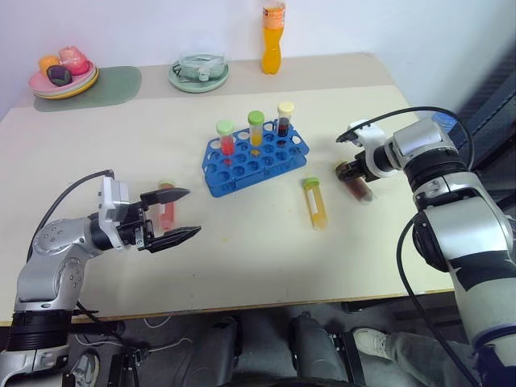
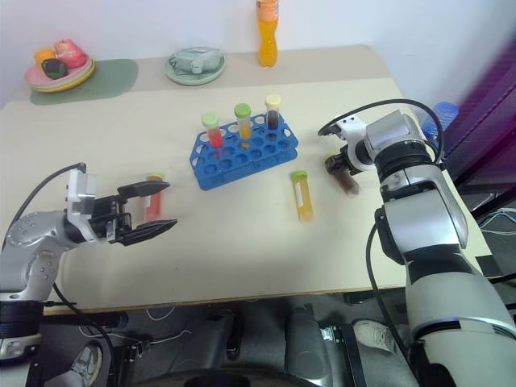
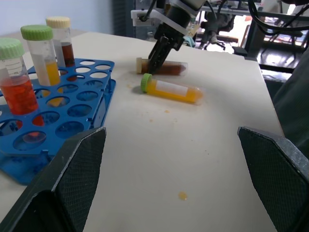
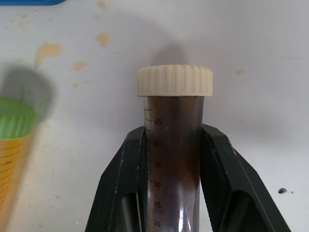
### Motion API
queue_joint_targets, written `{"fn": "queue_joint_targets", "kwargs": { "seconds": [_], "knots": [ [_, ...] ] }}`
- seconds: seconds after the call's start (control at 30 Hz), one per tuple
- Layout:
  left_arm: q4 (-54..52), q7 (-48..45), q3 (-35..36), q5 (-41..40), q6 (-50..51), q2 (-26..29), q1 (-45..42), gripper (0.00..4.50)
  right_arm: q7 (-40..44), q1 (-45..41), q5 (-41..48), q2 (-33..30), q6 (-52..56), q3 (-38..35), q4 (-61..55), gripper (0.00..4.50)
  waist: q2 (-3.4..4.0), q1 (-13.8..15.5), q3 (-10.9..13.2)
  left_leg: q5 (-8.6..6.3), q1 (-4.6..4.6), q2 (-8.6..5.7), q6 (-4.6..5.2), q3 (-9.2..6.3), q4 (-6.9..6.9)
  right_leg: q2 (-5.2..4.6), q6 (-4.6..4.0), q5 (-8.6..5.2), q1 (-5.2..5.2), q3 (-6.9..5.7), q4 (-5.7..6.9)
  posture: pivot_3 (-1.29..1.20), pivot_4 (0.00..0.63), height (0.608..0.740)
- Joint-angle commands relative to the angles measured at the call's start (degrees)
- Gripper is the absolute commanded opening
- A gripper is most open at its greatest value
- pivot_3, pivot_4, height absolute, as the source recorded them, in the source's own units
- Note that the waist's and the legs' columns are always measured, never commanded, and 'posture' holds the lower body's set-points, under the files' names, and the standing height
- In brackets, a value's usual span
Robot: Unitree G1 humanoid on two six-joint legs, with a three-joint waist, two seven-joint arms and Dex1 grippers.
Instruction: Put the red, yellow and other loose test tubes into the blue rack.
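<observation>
1. Right gripper point(image 4: 172, 159): clamped on brown tube point(image 4: 172, 145), lying on table point(image 1: 242, 234) (beside yellow tube point(image 1: 316, 203)).
2. Left gripper point(image 1: 173, 216): fully spread, empty, red tube point(image 1: 166, 205) beneath.
3. Rack point(image 1: 254, 157): mid-table, three tubes upright.

We note the rack point(image 1: 254, 160) mid-table point(image 1: 242, 250), three tubes point(image 1: 255, 129) standing in its back row. Two tubes point(image 1: 316, 203) lie right of it, one point(image 1: 166, 205) lies left.

On the table point(image 1: 242, 242), the blue rack point(image 1: 254, 161) holds three upright tubes. The right gripper point(image 1: 355, 179) clamps a brown tube point(image 1: 359, 190) beside the lying yellow tube point(image 1: 316, 203). The left gripper point(image 1: 179, 215) hovers open-jawed over a red tube point(image 1: 166, 205).
</observation>
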Motion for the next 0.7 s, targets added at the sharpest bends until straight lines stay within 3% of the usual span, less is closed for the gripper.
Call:
{"fn": "queue_joint_targets", "kwargs": {
  "seconds": [0.03,0.2,0.37,0.6,0.7],
  "knots": [
    [-1.77,0.14,1.64,-1.13,-0.1,0.61,0.26,4.5,8.31,2.3,1.37,-2.25,-3.55,0.49,-11.14,1.11,0.01,0.06,0.01,0.0,0.0,0.0,0.0,0.01,-0.01,0.0,0.0,0.0,-0.01,0.01,0.0,0.0,0.15,0.74],
    [-1.63,0.9,1.39,-0.89,-0.48,-0.24,0.34,4.5,15.46,12.77,9.28,-5.44,-2.9,-4.09,-36.5,1.11,0.05,0.27,0.03,0.0,-0.06,0.0,0.0,-0.01,-0.01,0.0,0.01,0.0,-0.06,0.0,-0.01,0.0,0.15,0.74],
    [-1.3,1.83,1.21,-0.46,-0.88,-0.61,-0.64,4.5,6.96,21.73,14.93,0.25,-8.88,-13.18,-50.25,1.11,0.03,0.24,0.02,0.0,-0.05,0.01,0.0,-0.03,-0.01,-0.01,0.01,0.0,-0.04,0.0,0.01,0.0,0.15,0.74],
    [-1.31,2.99,1.48,-0.7,-0.63,-0.79,-1.71,4.5,-1.82,25.27,25.82,15.14,-23.16,-26.36,-48.21,1.11,0.04,0.22,0.02,0.01,-0.05,0.0,-0.02,-0.03,-0.01,-0.01,0.0,0.0,-0.05,0.02,0.03,0.0,0.15,0.74],
    [-1.95,3.56,1.44,-0.86,-0.5,-1.13,-1.34,4.5,-7.18,24.68,25.82,20.0,-33.34,-29.13,-44.28,1.11,0.03,0.22,0.02,0.02,-0.03,0.01,-0.03,-0.03,-0.02,0.0,0.0,0.0,-0.04,0.02,0.03,0.0,0.15,0.74]
  ]
}}
